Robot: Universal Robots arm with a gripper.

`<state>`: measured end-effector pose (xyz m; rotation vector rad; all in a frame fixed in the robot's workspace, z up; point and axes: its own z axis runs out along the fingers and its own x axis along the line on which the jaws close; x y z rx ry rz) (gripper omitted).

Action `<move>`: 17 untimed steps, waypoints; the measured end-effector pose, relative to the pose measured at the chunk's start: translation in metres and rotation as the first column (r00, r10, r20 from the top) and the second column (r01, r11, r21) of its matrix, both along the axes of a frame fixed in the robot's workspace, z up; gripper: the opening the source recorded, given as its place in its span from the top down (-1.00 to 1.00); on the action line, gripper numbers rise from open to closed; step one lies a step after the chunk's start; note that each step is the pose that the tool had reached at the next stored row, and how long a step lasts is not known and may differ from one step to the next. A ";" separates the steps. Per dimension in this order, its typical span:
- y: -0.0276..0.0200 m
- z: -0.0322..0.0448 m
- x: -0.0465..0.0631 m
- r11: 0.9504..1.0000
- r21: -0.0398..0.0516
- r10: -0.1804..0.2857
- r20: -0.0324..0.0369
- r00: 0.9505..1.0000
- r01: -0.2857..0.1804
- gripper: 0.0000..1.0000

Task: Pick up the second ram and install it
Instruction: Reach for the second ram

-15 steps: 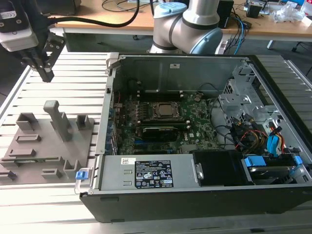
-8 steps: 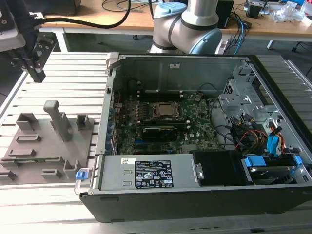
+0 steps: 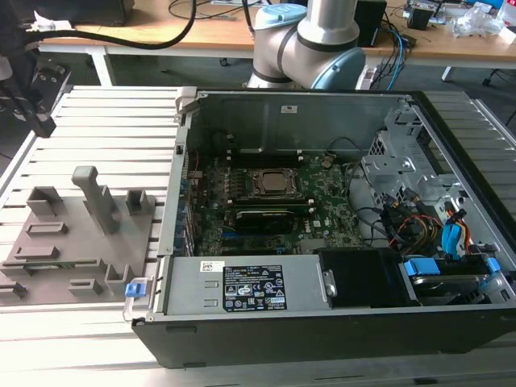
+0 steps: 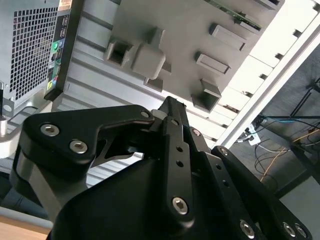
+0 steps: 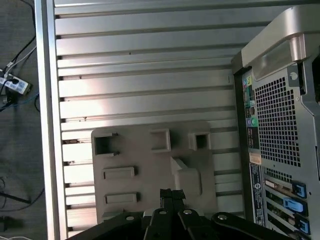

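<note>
Barely started, I'd say. The second ram is still lying in the grey holder tray at the lower left of the exterior view, well apart from the open PC case in the middle of the frame. In the first wrist view the gripper hangs above that tray, fingers pressed together with nothing between them. So no pickup yet, and the install is all still to do.

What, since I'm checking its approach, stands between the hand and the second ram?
Low grey holder blocks rise from the tray between the shut hand and the second ram; nothing else visible intervenes.
</note>
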<state>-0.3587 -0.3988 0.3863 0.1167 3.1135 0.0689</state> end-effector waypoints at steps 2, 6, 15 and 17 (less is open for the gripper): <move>0.0000 -0.0005 -0.007 1.000 0.000 0.000 0.000 1.000 0.000 0.79; 0.0000 -0.0011 -0.017 1.000 0.000 0.000 0.000 1.000 0.000 0.79; -0.0072 -0.0031 -0.031 1.000 -0.002 0.000 0.000 1.000 0.000 0.79; -0.0111 -0.0036 -0.031 1.000 -0.005 0.000 0.000 1.000 0.000 0.79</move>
